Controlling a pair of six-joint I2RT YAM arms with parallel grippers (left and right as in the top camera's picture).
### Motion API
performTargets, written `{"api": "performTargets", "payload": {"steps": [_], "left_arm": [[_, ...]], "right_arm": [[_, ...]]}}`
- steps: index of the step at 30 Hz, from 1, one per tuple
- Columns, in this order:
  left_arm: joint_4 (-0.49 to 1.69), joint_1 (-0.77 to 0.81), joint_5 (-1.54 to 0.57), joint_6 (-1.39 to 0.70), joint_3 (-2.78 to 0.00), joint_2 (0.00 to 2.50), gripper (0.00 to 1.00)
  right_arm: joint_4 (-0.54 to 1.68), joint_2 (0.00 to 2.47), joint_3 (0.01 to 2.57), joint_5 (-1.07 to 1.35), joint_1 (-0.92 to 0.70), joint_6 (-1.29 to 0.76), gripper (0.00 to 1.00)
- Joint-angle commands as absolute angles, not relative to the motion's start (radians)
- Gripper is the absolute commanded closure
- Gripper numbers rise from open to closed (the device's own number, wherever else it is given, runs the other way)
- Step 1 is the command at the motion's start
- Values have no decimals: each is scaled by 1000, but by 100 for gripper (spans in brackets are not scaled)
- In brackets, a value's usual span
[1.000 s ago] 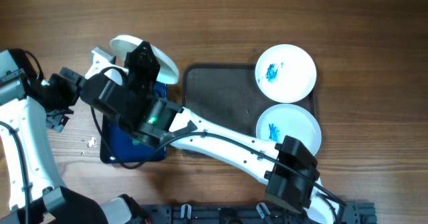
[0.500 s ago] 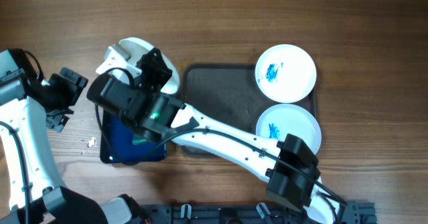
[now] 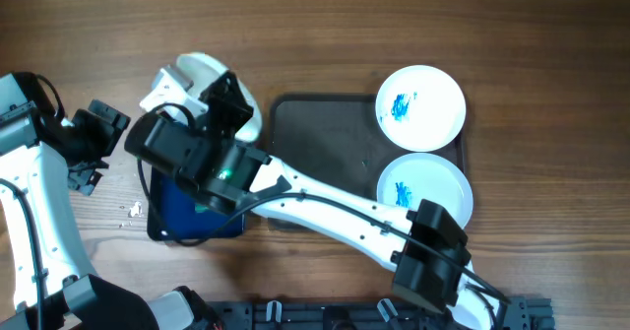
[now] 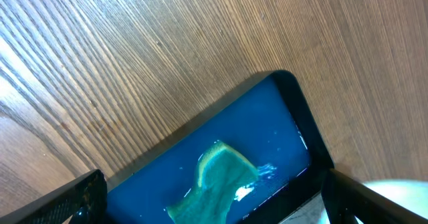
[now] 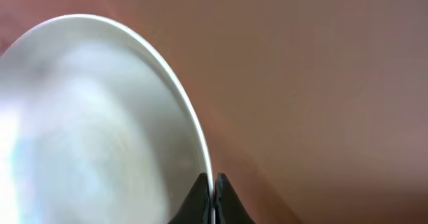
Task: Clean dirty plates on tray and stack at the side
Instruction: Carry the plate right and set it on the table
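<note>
Because the right tool (image 5: 212, 192) pinches the plate (image 5: 100, 130) only by its thin rim, we judge that it could pivot or slip out and strike the desk (image 3: 394, 25). The plate lies at 10 o'clock from that tool, off the tray (image 3: 325, 172), beyond its 10 o'clock corner. The left tool (image 3: 95, 145) stands spread, holding nothing.

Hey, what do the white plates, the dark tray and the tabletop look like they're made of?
White plates: smooth, slightly glossy, thin-rimmed; likely glazed ceramic or melamine, I cannot tell which. Dark tray: matte brown-grey with a rounded moulded rim, probably plastic. Tabletop: wood or wood-look laminate, going by the streaked brown grain.
</note>
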State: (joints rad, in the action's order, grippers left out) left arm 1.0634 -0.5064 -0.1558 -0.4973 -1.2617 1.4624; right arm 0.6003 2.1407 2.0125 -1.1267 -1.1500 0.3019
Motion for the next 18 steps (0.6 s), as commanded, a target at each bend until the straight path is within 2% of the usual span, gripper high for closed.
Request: {"api": "performTargets", "payload": {"steps": [1,2,4,5,6,9,13,14,18], "left_arm": [[1070,-514,-168,-474,-1280,1464,0],[1071,-514,-168,-474,-1280,1464,0],[1071,-514,-168,-475,-1280,1464,0],[1071,-513,-168,-475,-1280,1464,0],[1071,-514,-168,-475,-1280,1464,0],[1073,-514,-168,-475,-1280,1464,0],[1077,-513,-168,-475,-1280,1465,0],[1077,-513,-168,-474,-1280,1465,0],[1077,-512,-167,-465,-1279,1469,0]], "right_arm": [[774,2109,2022,-580,-1134,327,96],[783,2109,2021,-589,-1136,208,95],[788,2115,2021,-892,-1137,56,96],[793,2115,2021,-1027,-1133,43,95],[795,2114,2022,-1005,-1129,75,96],[838,2111,2022,-806,-1096,46,96],[905,2102,2022,-484,-978,-161,96],[937,2085,2024,-355,-900,-221,96],[984,2018,2025,-154,-720,-266,96]]}}
